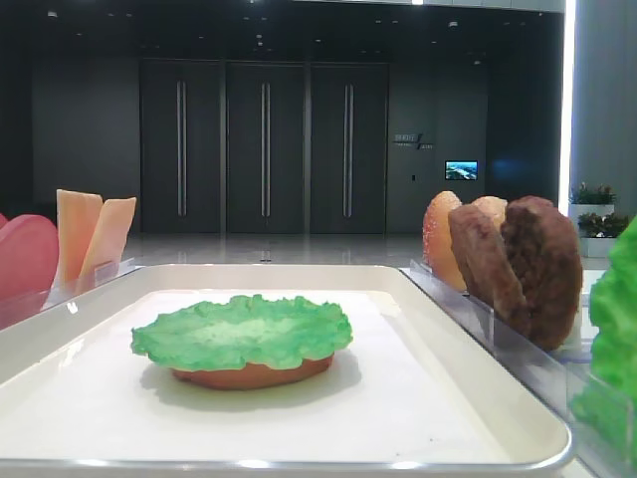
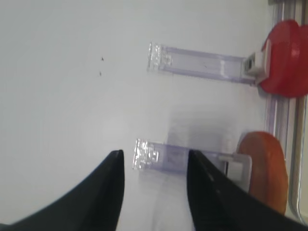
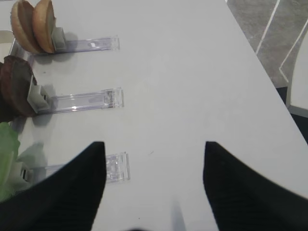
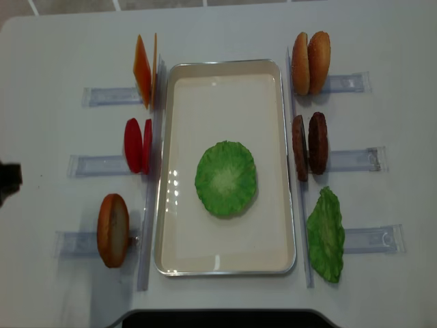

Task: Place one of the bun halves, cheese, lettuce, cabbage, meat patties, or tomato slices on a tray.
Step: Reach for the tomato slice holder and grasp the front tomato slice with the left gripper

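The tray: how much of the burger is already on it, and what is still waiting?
Done: on the tray a lettuce leaf lies on a bun half. In hand: nothing; the left gripper and right gripper are open over bare table. Left: the cheese, tomato slices, meat patties and other bun halves stand in their holders.

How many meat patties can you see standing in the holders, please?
2: both meat patties stand upright side by side in the middle holder right of the tray, between the bun halves and lettuce.
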